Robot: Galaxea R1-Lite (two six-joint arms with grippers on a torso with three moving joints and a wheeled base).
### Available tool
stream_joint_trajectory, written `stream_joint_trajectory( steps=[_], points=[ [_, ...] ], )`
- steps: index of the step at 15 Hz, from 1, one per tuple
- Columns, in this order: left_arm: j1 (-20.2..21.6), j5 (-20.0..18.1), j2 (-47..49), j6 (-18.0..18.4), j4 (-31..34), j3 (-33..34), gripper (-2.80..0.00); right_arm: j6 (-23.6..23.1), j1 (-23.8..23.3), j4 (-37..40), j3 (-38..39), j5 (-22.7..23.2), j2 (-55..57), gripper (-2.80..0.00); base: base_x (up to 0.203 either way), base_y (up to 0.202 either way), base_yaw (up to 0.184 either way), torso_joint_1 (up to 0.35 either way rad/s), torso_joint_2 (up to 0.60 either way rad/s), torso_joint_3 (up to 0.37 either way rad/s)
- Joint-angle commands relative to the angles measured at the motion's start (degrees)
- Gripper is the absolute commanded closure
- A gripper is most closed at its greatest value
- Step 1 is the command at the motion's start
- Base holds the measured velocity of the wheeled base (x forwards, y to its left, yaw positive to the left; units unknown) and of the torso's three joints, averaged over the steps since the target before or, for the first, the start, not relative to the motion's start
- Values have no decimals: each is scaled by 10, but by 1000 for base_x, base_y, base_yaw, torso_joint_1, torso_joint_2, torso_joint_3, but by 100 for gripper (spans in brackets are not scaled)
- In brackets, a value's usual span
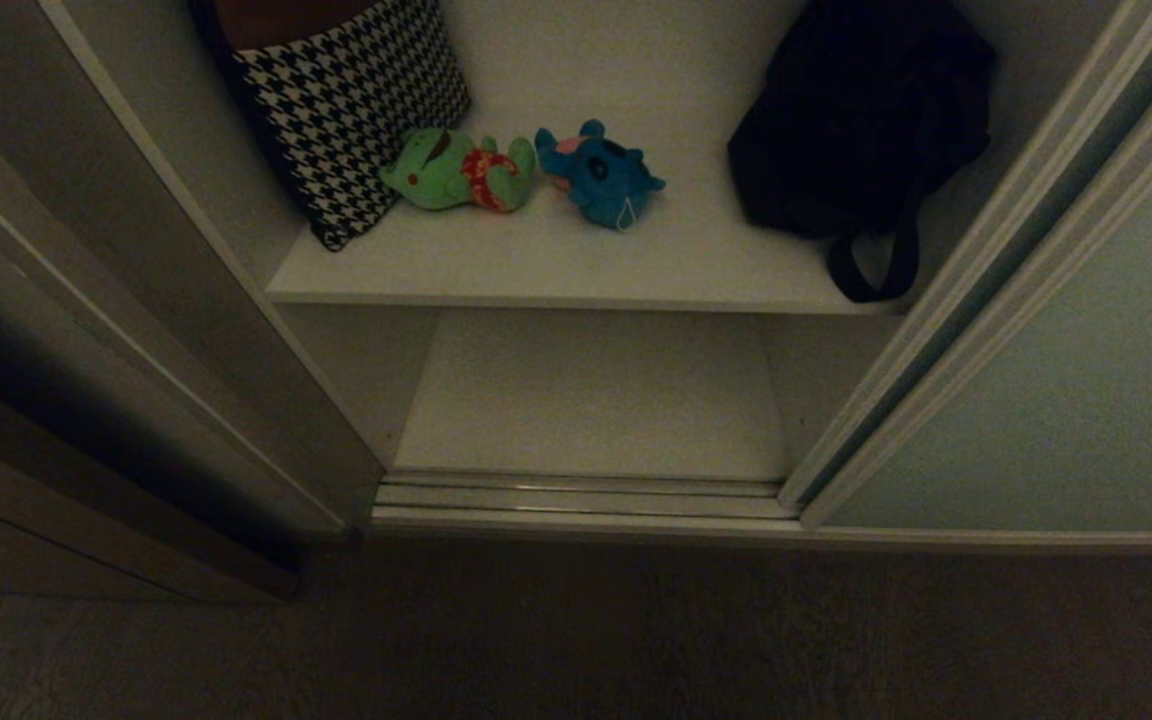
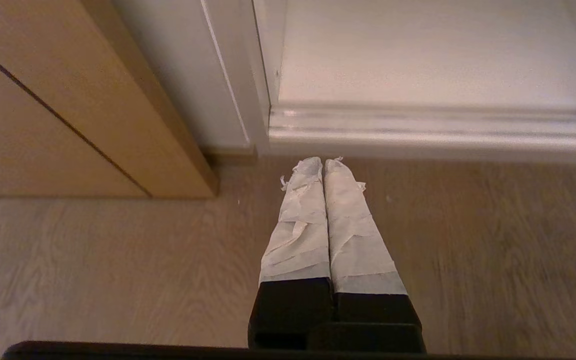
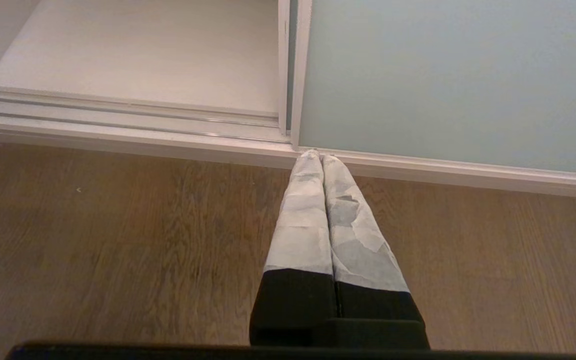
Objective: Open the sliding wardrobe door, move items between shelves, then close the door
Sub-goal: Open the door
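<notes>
A green toy point(image 1: 458, 170) and a blue toy point(image 1: 601, 182) are seen side by side on the upper shelf point(image 1: 576, 265), the door point(image 1: 1046, 400) slid right; both grippers point(image 2: 323, 161) point(image 3: 316, 155), pressed together and empty, are held low over the floor point(image 1: 636, 630), well apart from them.

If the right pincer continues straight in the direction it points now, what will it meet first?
Probably the base of the sliding wardrobe door, near its frame edge: the shut right pincer aims there over the wooden floor. Depth is unclear, so the floor might come first.
</notes>
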Motion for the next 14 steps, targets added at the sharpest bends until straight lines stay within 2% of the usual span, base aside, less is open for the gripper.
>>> stream_joint_trajectory(
  steps=[1, 4, 6, 10, 14],
  points=[
    [2, -2, -26, 3, -8, 24, 0, -1, 0, 0, 0, 0, 0, 0, 0, 0, 0, 0, 0, 0],
    [2, -3, -26, 16, -36, 24, 0, 0, 0, 0, 0, 0, 0, 0, 0, 0, 0, 0, 0, 0],
    [2, -12, -26, 1, 2, 22, 0, 0, 0, 0, 0, 0, 0, 0, 0, 0, 0, 0, 0, 0],
    [2, -9, -26, 21, -5, 24, 0, -1, 0, 0, 0, 0, 0, 0, 0, 0, 0, 0, 0, 0],
    [1, -9, -26, 18, -6, 24, 0, -1, 0, 0, 0, 0, 0, 0, 0, 0, 0, 0, 0, 0]
  ],
)
